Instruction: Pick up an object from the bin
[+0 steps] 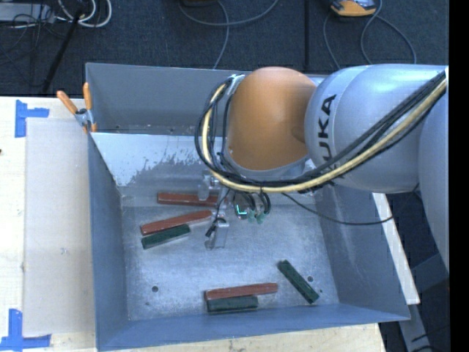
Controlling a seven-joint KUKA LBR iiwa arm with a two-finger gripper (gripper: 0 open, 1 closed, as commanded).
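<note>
My gripper (215,235) hangs below the orange wrist cover over the middle of the bin floor, its metal fingers pointing down just right of two flat sticks. A red-brown stick (176,221) lies slanted beside it, with a dark green stick (165,236) just below that one. Another red-brown stick (179,197) lies flat a little farther back, its right end hidden behind the gripper's body. Nothing shows between the fingers.
Near the front wall a red-brown stick (241,292) lies just behind a dark green stick (233,304). A lone dark green stick (298,281) lies slanted at the front right. The arm covers the bin's back right.
</note>
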